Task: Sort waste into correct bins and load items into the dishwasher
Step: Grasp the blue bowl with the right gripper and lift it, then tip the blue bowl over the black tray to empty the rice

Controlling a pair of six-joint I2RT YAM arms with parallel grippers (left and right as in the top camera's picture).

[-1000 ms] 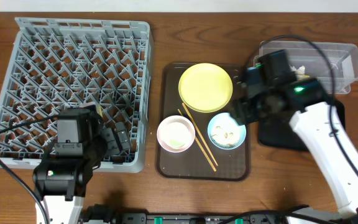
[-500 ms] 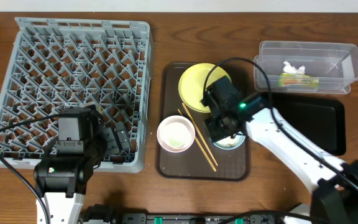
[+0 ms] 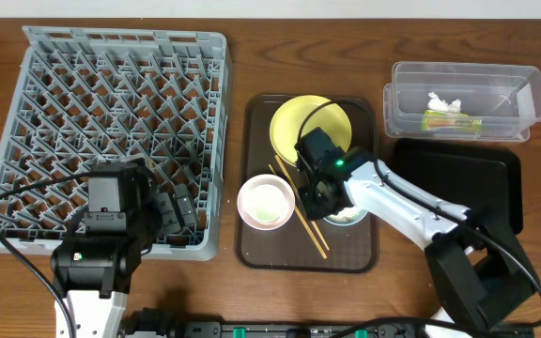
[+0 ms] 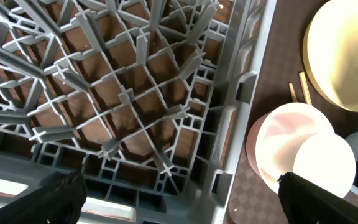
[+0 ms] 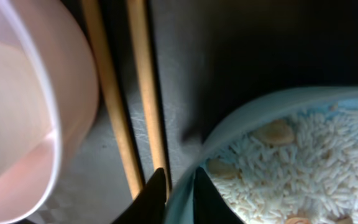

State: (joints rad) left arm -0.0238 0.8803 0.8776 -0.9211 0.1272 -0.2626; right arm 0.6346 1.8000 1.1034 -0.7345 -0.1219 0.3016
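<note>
Right gripper pinches the light blue bowl by its rim; next, lift and tip out its rice scraps.

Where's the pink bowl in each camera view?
Overhead: pink bowl, centre, left on the brown tray.
Left wrist: bowl at lower right, beside the rack.
Right wrist: bowl at left edge.
Shared landmark: chopsticks alongside it.

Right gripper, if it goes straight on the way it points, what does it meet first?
Probably the rim of the light blue bowl, which lies between the right gripper's fingers; the chopsticks sit just beside. Depth is unclear.
</note>
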